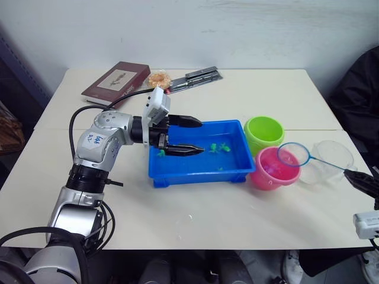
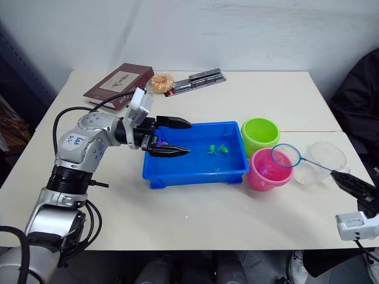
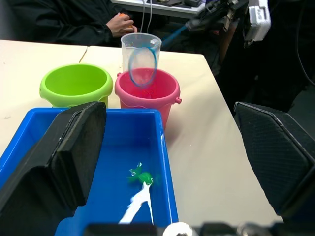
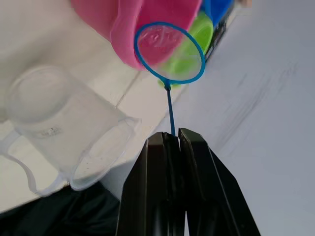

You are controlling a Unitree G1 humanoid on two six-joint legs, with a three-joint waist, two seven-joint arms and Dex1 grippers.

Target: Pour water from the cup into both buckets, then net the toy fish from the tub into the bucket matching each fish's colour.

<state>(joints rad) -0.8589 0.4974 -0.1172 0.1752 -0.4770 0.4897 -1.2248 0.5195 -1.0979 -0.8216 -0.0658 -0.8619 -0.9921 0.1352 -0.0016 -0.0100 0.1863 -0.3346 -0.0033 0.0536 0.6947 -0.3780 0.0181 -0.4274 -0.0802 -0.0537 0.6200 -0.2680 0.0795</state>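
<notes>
The blue tub [image 1: 198,177] sits mid-table with small green toy fish [image 1: 218,147] in its water. To its right stand the lime green bucket [image 1: 263,135] and the pink bucket [image 1: 273,171]. The clear cup [image 1: 331,158] stands upright just right of the pink bucket. My left gripper [image 1: 186,136] hangs open over the tub's left end, with nothing between its fingers. My right gripper [image 4: 172,142] is shut on the thin handle of a blue net. The net's hoop [image 1: 294,155] hovers over the pink bucket's right rim.
A maroon book [image 1: 116,83], a ring-shaped pastry [image 1: 159,78] and a dark flat bundle [image 1: 198,77] lie at the table's far edge. A person in dark clothes [image 1: 361,100] is off the table's right side. Bare tabletop lies in front of the tub.
</notes>
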